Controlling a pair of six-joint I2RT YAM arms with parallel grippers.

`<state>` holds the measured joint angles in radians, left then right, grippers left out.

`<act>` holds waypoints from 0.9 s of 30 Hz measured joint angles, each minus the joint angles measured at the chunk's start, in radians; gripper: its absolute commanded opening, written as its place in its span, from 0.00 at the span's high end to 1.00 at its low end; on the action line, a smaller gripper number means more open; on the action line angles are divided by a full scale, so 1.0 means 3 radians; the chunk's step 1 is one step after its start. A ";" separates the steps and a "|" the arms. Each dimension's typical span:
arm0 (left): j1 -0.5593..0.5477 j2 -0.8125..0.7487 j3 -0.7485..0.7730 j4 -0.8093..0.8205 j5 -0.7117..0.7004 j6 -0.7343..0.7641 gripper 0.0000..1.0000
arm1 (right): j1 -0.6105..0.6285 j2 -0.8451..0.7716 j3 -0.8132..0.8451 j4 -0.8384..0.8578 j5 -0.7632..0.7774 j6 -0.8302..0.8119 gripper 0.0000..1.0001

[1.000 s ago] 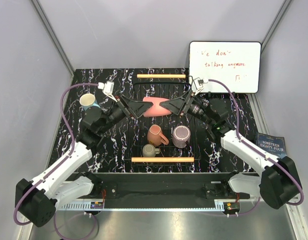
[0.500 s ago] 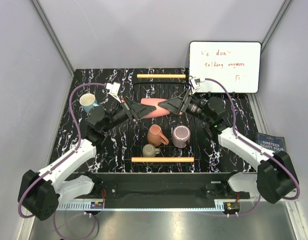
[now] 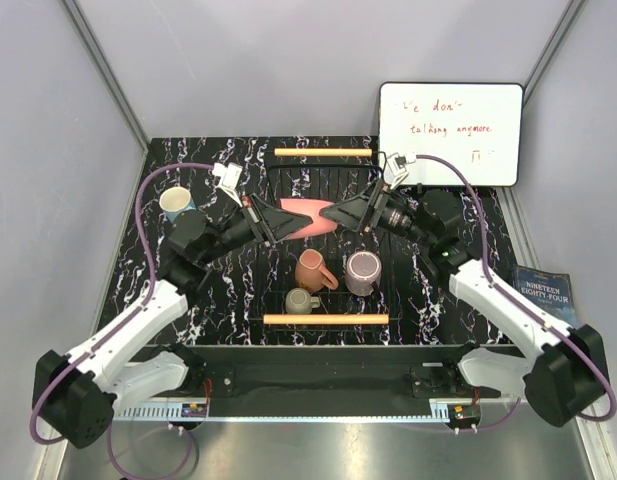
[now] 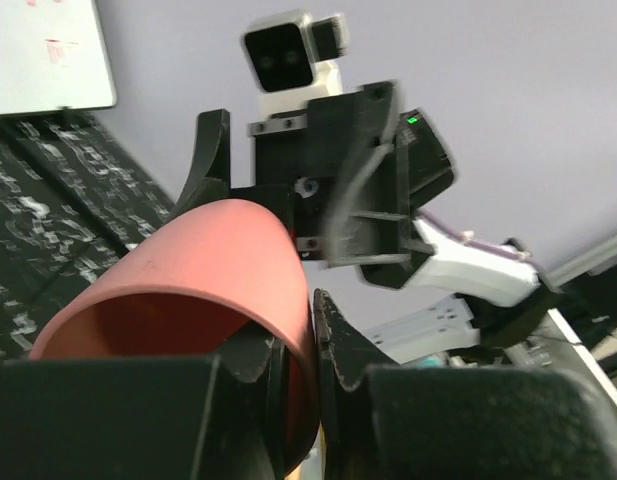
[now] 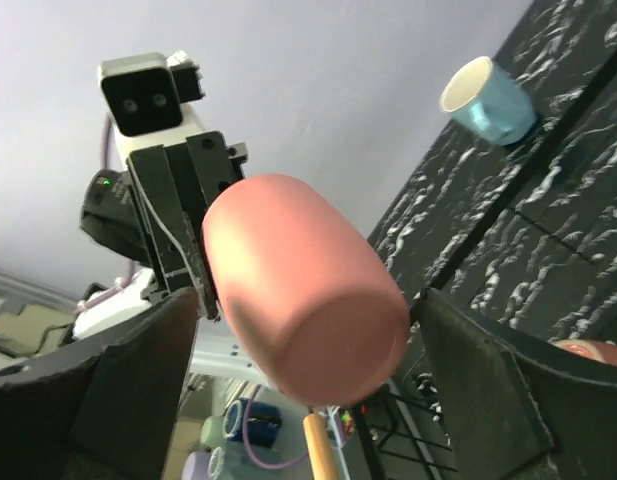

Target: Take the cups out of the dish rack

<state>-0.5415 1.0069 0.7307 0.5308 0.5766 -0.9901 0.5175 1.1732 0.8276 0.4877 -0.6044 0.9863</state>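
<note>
1. Grey walls close in a black marbled table (image 3: 173, 155), with a whiteboard (image 3: 450, 132) leaning at the back right. From above, the dish rack (image 3: 323, 152) holds 3 cups: a terracotta mug (image 3: 311, 270), a mauve mug (image 3: 363, 272) and an olive-grey mug (image 3: 301, 300). A light blue mug (image 3: 176, 202) stands out on the table at the left. The pink mug (image 3: 306, 215) lies sideways in the air over the rack's far half, between the left gripper (image 3: 278, 222) and the right gripper (image 3: 333, 215).
2. The left wrist view shows the left claw clamped on the pink mug's wall at the rim, 1 finger inside and 1 outside.
3. The right wrist view shows the right jaws standing wide on either side of the mug's closed base, gripping nothing.
4. Only 1 thin rim pinch carries the mug, so I would worry about it pivoting or slipping and dropping onto the 3 cups below. A brush from the open right jaws could set that off.
</note>
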 measured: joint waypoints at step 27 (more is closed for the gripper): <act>0.1021 0.0875 0.2140 -0.4297 -0.3043 0.1567 1.00 | 0.0001 -0.0666 0.0481 -0.2403 0.1602 -0.1096 0.00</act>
<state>-0.2352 1.2694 1.3727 -0.7582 -0.3363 -0.5201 0.5179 0.9733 0.9718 -0.2333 -0.1238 0.6575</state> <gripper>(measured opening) 0.135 0.994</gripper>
